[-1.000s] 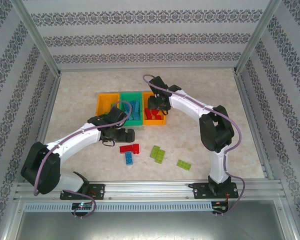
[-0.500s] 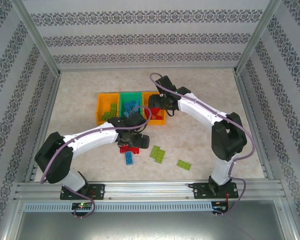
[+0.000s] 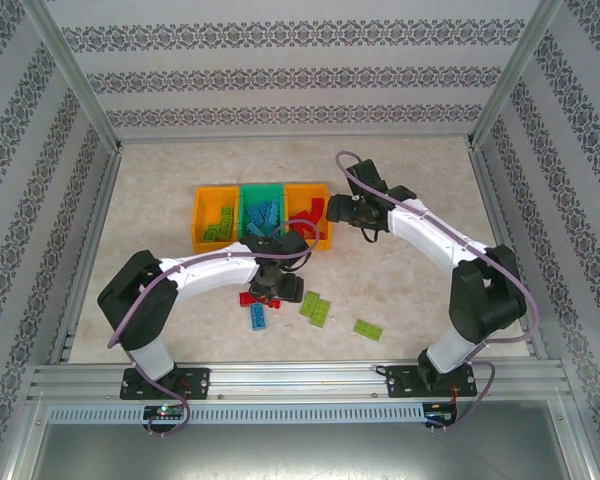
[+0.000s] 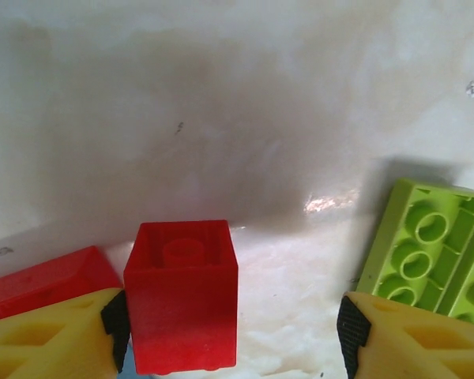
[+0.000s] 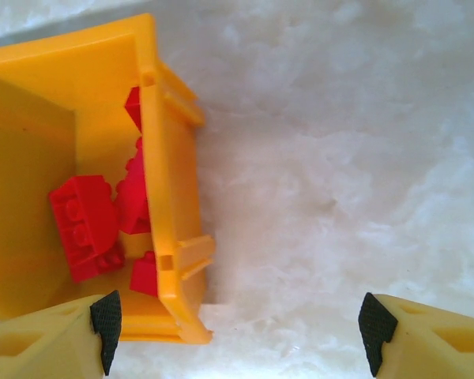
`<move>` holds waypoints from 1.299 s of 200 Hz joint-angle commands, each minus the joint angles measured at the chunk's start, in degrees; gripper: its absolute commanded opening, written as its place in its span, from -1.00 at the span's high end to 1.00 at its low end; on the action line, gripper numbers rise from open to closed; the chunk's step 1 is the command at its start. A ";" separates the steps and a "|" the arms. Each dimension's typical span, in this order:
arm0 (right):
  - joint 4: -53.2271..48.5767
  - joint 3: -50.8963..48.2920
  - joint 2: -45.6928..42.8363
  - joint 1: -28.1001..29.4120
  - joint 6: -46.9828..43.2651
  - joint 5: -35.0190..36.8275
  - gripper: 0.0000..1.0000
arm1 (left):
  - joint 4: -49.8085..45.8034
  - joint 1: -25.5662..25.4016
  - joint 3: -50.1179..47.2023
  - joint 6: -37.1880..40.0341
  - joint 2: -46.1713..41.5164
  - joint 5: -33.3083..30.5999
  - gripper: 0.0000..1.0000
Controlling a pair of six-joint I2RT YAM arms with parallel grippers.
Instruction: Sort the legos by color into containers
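A red lego (image 4: pixel 182 296) sits on the pale marbled surface (image 4: pixel 221 118) between the fingers of the left claw (image 4: pixel 233 332). The jaws stand apart: the left pad (image 4: pixel 115 324) touches the brick's side, while the right pad is well clear of it. A second red lego (image 4: pixel 39 280) lies just beside it on the left, and two lime green legos (image 4: pixel 426 237) lie to the right. Seen from above, a blue lego (image 3: pixel 257 316) lies near the red ones, and another lime green lego (image 3: pixel 368 328) lies farther right.

The three containers stand in a row behind. The left orange bin (image 3: pixel 200 200) holds lime green bricks, the green bin (image 3: pixel 262 188) blue ones, and the right orange bin (image 5: pixel 170 158) red bricks (image 5: pixel 87 225). The right claw (image 5: pixel 241 328) hovers wide open and empty over that bin's edge and the bare surface beside it.

Patterned striped wallpaper (image 3: pixel 280 80) lines the walls inside a metal frame (image 3: pixel 70 80).
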 commanded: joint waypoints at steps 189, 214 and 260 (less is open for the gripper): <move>-0.06 -6.98 -7.18 -4.17 0.22 0.33 -0.69 | -3.87 -1.54 3.06 5.27 7.74 -4.06 0.34; -0.34 -7.98 -8.18 -4.53 0.14 0.66 -0.69 | -4.27 -1.54 3.73 5.57 7.12 -5.05 0.48; -0.47 -11.51 -10.46 -4.56 0.67 0.57 -0.68 | -8.92 -0.65 11.82 8.14 5.05 -10.82 0.59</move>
